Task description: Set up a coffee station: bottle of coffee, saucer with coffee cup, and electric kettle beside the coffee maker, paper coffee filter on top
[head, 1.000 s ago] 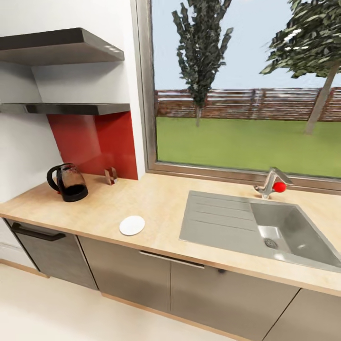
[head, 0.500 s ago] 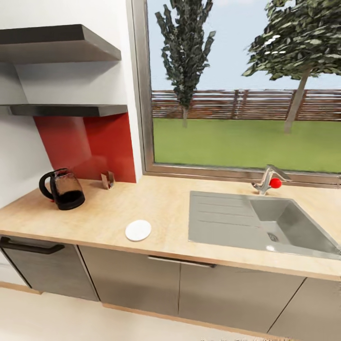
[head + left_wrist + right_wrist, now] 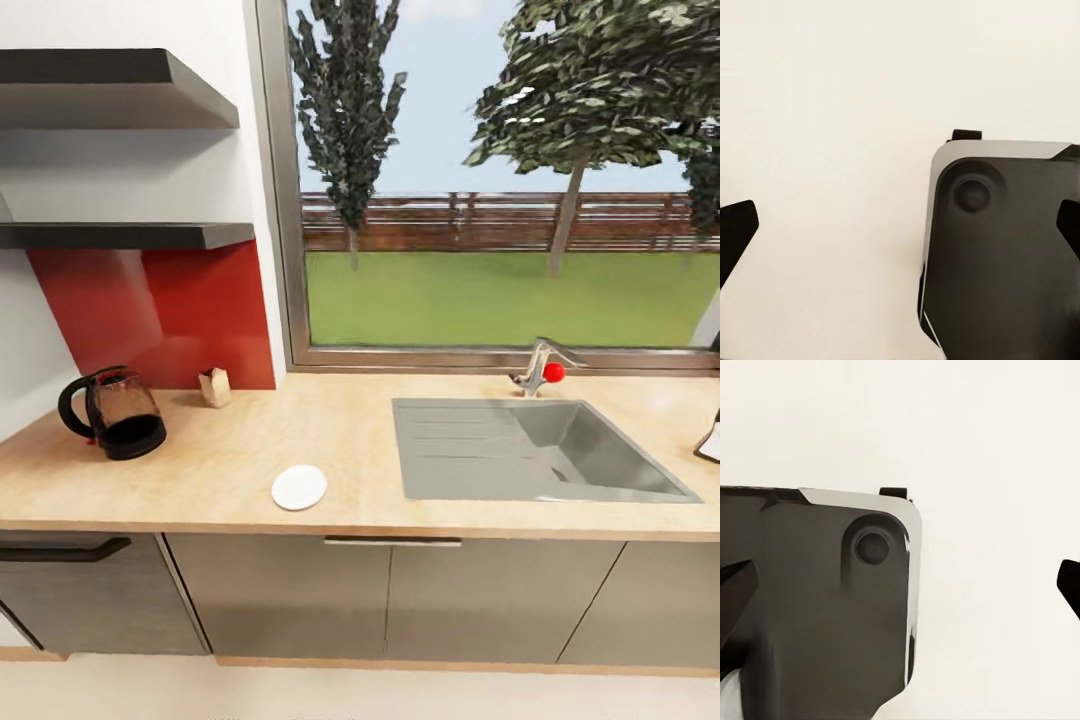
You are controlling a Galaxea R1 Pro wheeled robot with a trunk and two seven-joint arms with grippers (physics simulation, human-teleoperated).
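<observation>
- A long pale wooden kitchen countertop [image 3: 360, 440] runs across the head view, over grey cabinet fronts [image 3: 390, 600] and under a wide window [image 3: 500, 190] that looks out on green lawn, a slatted fence and two trees.
- Two dark floating shelves [image 3: 110, 90] hang on the white wall at the left, one above the other, with a red splashback panel [image 3: 160, 310] beneath the lower one.
- A grey stainless sink with a ribbed drainboard [image 3: 530, 450] is set into the right half of the counter; a silver tap with a red knob [image 3: 540, 370] stands behind it, against the window sill.
- The black electric kettle with a clear body [image 3: 115, 412] stands upright at the counter's far left, just in front of the red panel.
- A flat round white saucer [image 3: 299, 487] lies near the counter's front edge — well apart from the kettle, left of the sink.
- A small brown box-like object [image 3: 214, 386] sits at the back of the counter, at the red panel's foot; what it is cannot be made out.
- A dark-and-white object [image 3: 711, 440] is cut off by the right edge of the head view.
- In the left wrist view, the left gripper [image 3: 900, 232] is spread wide over a pale floor, dark fingertips at opposite edges, above a black, silver-rimmed part of the robot [image 3: 1005, 255].
- The right gripper [image 3: 900, 585] is likewise spread wide — nothing between its fingers.
</observation>
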